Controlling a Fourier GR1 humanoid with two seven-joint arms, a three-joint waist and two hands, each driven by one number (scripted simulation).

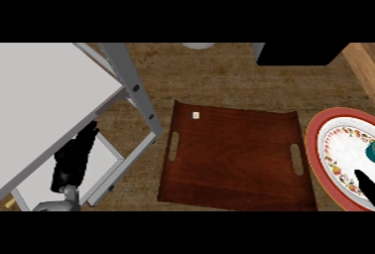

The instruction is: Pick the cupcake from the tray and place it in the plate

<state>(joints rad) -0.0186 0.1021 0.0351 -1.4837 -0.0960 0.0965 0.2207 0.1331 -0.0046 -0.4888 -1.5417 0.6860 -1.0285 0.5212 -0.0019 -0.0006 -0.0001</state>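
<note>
A dark brown wooden tray (234,156) lies flat in the middle of the brown table (219,74). It has a long slot for a handle on its left side and one on its right side. A tiny pale thing (195,115) sits near the tray's top left corner; it is too small to tell what it is. Just to the right of the tray is a round plate (330,144) with a red rim and a ring of little colored pictures on white. The right hand (366,184) shows only as black fingers at the right edge, lying over the plate. A bit of blue-green (370,151) peeks in above them on the plate at the edge; it may be the cupcake, but it cannot be told, and it cannot be told whether the hand holds anything. The left hand (73,158) is at the left, below a grey frame (135,89), with its black fingers straight and pointing up, holding nothing. A black box (300,53) stands at the top.
</note>
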